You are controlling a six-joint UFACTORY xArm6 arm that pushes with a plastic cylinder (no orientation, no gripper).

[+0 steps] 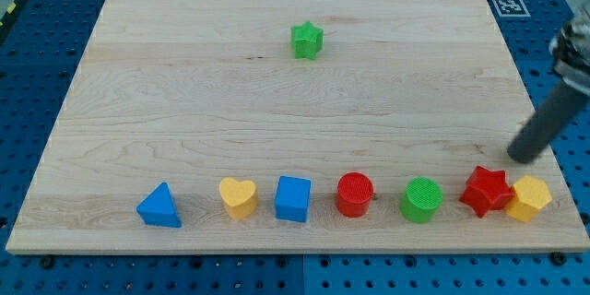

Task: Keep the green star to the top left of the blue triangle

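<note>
— Anything hidden or cut off?
— The rod enters from the view's right edge, its upper part cropped and blurred. My tip (525, 154) rests on the worktop (184, 101), just above the red star (486, 191) and yellow block (529, 197), touching neither as far as I can tell. The yellow block's shape is hard to make out.
— Fingers?
— None fitted; the rod holds nothing.
— Task items?
— Green star (306, 40) sits near the view's top centre, well apart from the blue triangle (159, 206) at bottom left, so up and right of it.
</note>
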